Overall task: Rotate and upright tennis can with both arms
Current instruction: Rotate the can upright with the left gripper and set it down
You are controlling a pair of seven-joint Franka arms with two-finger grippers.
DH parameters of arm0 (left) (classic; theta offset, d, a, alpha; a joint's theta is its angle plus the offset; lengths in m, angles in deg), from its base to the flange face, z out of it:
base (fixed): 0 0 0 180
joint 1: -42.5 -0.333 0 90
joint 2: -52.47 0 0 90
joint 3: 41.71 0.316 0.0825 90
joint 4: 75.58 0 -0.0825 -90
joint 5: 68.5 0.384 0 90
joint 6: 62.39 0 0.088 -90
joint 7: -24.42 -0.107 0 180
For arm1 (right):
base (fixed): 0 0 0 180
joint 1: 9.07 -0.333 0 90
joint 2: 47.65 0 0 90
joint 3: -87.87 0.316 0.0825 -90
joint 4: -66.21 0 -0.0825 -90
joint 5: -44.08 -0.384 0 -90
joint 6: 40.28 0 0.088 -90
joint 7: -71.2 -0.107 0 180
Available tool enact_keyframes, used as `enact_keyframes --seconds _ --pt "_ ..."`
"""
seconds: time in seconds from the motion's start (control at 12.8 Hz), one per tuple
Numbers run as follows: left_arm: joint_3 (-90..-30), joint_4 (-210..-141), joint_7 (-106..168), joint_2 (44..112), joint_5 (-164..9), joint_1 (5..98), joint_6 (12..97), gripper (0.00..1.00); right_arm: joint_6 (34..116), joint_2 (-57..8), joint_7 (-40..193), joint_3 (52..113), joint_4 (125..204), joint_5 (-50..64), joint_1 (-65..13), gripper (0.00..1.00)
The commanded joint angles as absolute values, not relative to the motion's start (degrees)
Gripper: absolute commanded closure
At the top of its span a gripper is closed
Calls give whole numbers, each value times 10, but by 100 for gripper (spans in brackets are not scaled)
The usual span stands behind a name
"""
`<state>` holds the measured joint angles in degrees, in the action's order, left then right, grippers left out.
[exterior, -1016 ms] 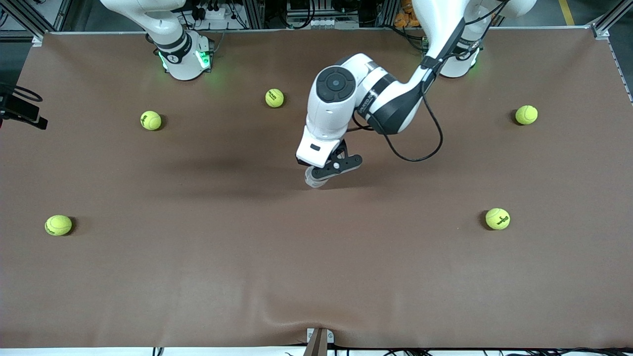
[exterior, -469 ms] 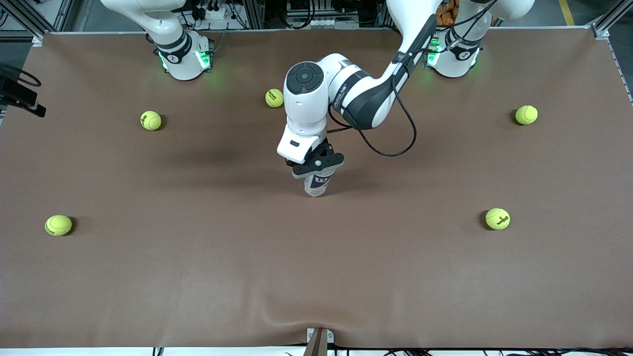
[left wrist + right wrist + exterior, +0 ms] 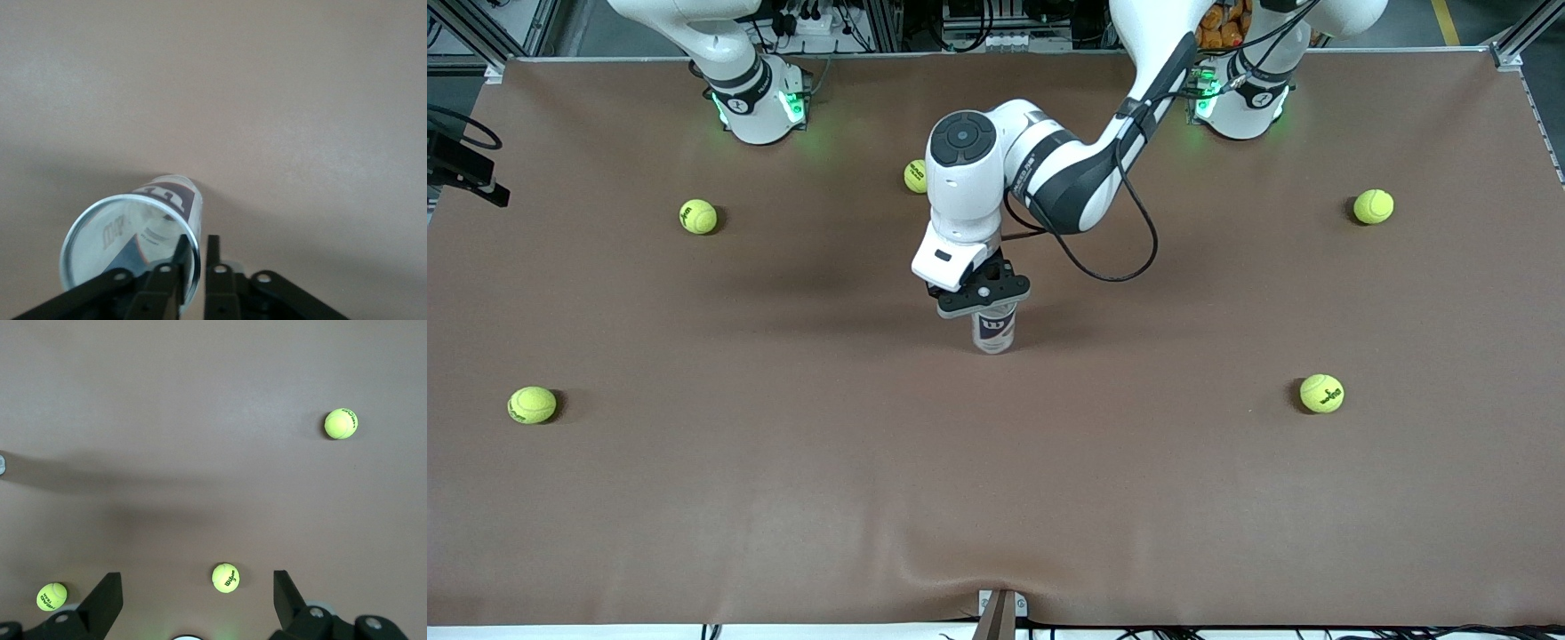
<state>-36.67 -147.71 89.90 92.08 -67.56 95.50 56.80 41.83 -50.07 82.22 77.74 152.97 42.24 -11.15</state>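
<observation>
The tennis can (image 3: 994,331) stands about upright on the brown table (image 3: 996,498) near its middle, navy "W" label toward the front camera. My left gripper (image 3: 983,298) is on its top end. In the left wrist view the left gripper (image 3: 197,245) is opening around the can's silvery rim, one finger inside the open mouth and one outside the can (image 3: 170,200). My right gripper (image 3: 197,600) is wide open and empty, high over the right arm's end of the table; it shows at the left edge of the front view.
Several yellow-green tennis balls lie scattered: one (image 3: 915,175) by the left arm's elbow, others (image 3: 698,216), (image 3: 532,404), (image 3: 1373,206), (image 3: 1321,393). The right wrist view shows three balls, one (image 3: 225,577) between its fingers' lines. My black right gripper overhangs the table edge.
The left arm has swung toward the right arm's end, and the can in its gripper has turned from tilted to about upright. The right arm has moved slightly away from the front camera.
</observation>
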Motion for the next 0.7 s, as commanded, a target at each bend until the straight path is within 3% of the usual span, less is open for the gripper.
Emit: enact_keyframes --seconds 0.0,0.63 --pt "-357 -1461 904 926 -662 963 568 0 412 -516 828 793 1546 425 -89 0" --pt "-353 -1463 900 810 -661 937 459 0 406 -513 758 793 1543 427 -89 0"
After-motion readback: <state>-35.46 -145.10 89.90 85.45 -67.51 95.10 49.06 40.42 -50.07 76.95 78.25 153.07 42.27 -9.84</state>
